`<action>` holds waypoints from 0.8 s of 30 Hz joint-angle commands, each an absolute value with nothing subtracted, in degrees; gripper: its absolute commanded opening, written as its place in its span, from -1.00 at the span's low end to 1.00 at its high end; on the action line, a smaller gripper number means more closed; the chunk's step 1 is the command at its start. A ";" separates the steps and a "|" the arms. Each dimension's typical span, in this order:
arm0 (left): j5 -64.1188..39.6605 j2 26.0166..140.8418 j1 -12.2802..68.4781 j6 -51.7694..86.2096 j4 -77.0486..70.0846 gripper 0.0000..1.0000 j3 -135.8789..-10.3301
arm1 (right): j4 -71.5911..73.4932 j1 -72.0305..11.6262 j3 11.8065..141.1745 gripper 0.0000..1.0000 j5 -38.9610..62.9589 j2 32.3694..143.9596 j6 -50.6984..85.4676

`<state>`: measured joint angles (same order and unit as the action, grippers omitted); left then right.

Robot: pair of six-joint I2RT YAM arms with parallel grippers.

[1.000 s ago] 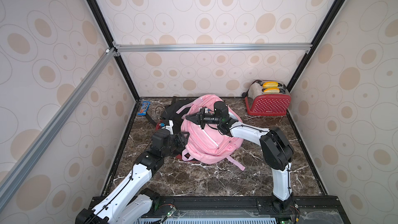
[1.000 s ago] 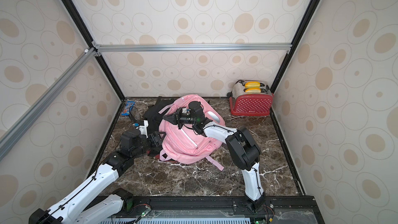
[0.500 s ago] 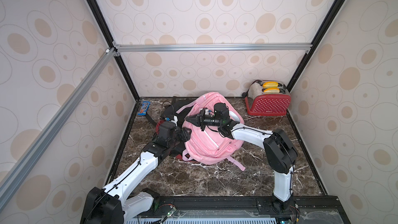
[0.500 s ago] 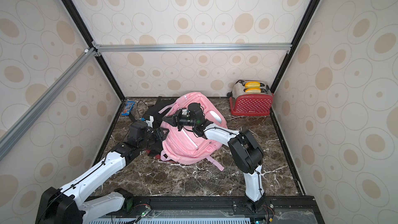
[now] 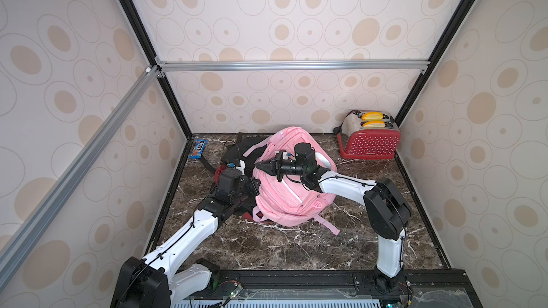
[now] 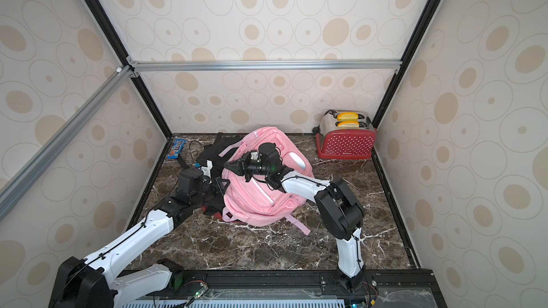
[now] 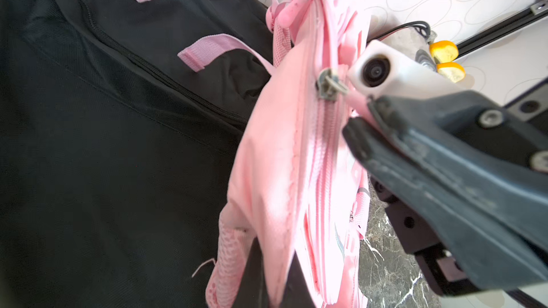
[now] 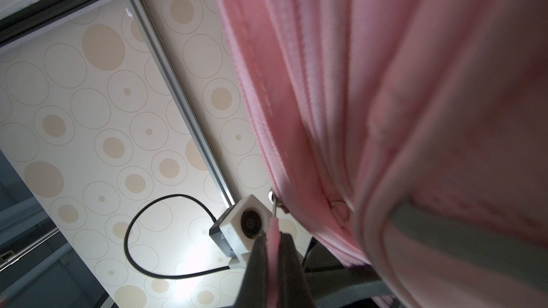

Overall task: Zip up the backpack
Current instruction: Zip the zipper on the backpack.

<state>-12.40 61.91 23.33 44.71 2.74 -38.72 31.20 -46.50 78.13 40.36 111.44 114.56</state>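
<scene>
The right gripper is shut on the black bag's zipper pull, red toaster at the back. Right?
Wrong bag, not the black bag: the right wrist view shows the right gripper shut on the zipper pull of the pink backpack. The red toaster is at the back.

Both your top views look steeply down from high over the whole floor (image 5: 267, 247). Each wrist view sits close against the backpack (image 7: 281, 143), just past the fingers (image 8: 255, 268), facing the other's camera (image 7: 375, 71).
</scene>
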 commanded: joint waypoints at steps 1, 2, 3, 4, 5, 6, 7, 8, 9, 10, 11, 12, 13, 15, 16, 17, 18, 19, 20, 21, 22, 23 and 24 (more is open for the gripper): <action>-13.72 59.10 23.47 45.63 -0.46 -1.00 -37.75 | 37.27 -46.95 81.61 -1.00 40.89 109.33 114.72; -13.99 58.68 23.46 45.75 -0.35 -1.00 -37.37 | 37.48 -46.85 81.75 -1.00 40.66 109.48 114.89; -14.29 58.19 23.42 46.03 -0.50 -1.00 -36.94 | 37.90 -46.69 81.65 -1.00 40.36 109.59 115.38; -14.52 57.74 23.39 46.26 -0.70 -1.00 -36.53 | 38.18 -46.72 81.36 -1.00 39.66 109.56 115.85; -14.69 57.28 23.47 46.48 -0.87 -1.00 -36.19 | 38.00 -46.60 80.93 -1.00 39.13 109.31 116.13; -14.88 56.58 23.48 46.91 -0.88 -1.00 -35.69 | 37.40 -46.58 80.25 -1.00 38.31 108.86 116.15; -14.96 55.92 23.48 47.10 -0.88 -1.00 -35.30 | 36.55 -46.60 79.99 -1.00 37.61 108.36 115.91; -14.83 55.08 23.47 47.21 -0.53 -1.00 -35.00 | 35.64 -46.42 80.22 -1.00 37.36 108.20 115.43; -14.67 54.28 23.53 47.34 -0.07 -1.00 -34.75 | 35.01 -46.32 80.61 -1.00 37.31 108.19 115.20; -14.40 53.51 23.48 47.36 0.31 -1.00 -34.48 | 35.19 -46.07 81.15 -1.00 37.35 108.56 115.35; -14.32 52.99 23.51 47.25 0.64 -1.00 -34.26 | 35.65 -45.99 81.70 -1.00 37.38 108.95 115.71; -14.24 52.57 23.53 47.41 0.93 -1.00 -34.09 | 36.25 -45.90 82.28 -1.00 37.36 109.53 116.13; -14.18 52.20 23.50 47.38 1.05 -1.00 -33.82 | 36.23 -45.84 82.88 -1.00 37.53 110.06 116.43; -14.52 51.93 23.47 47.87 0.64 -1.00 -33.26 | 36.21 -45.58 84.04 -1.00 37.45 110.85 116.62; -14.72 52.03 23.49 48.01 0.45 -1.00 -33.16 | 36.26 -45.39 84.74 -1.00 37.44 111.45 116.71; -14.73 52.03 23.52 48.15 0.37 -1.00 -32.94 | 36.37 -45.35 85.30 -1.00 37.47 111.90 116.92; -14.69 52.07 23.48 48.34 0.06 -1.00 -32.72 | 36.56 -45.29 85.79 -1.00 37.45 112.43 117.18; -14.77 52.07 23.51 48.34 0.00 -1.00 -32.52 | 36.66 -45.24 86.34 -1.00 37.51 112.92 117.32; -14.81 52.12 23.48 48.41 0.00 -1.00 -32.48 | 36.67 -45.19 86.73 -1.00 37.49 113.29 117.57; -14.77 52.21 23.47 48.43 -0.04 -1.00 -32.48 | 36.69 -45.05 87.02 -1.00 37.36 113.63 117.72; -14.83 52.23 23.48 48.43 -0.09 -1.00 -32.44 | 36.76 -45.00 87.23 -1.00 37.31 113.85 117.87; -14.85 52.29 23.55 48.43 -0.20 -1.00 -32.50 | 36.70 -44.87 87.52 -1.00 37.33 114.20 117.80; -14.86 52.37 23.55 48.65 -0.30 -1.00 -32.35 | 36.75 -44.83 87.59 -1.00 37.20 114.42 117.96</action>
<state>-12.71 53.15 23.18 47.90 0.67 -32.67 28.62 -46.81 83.46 41.58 114.15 117.91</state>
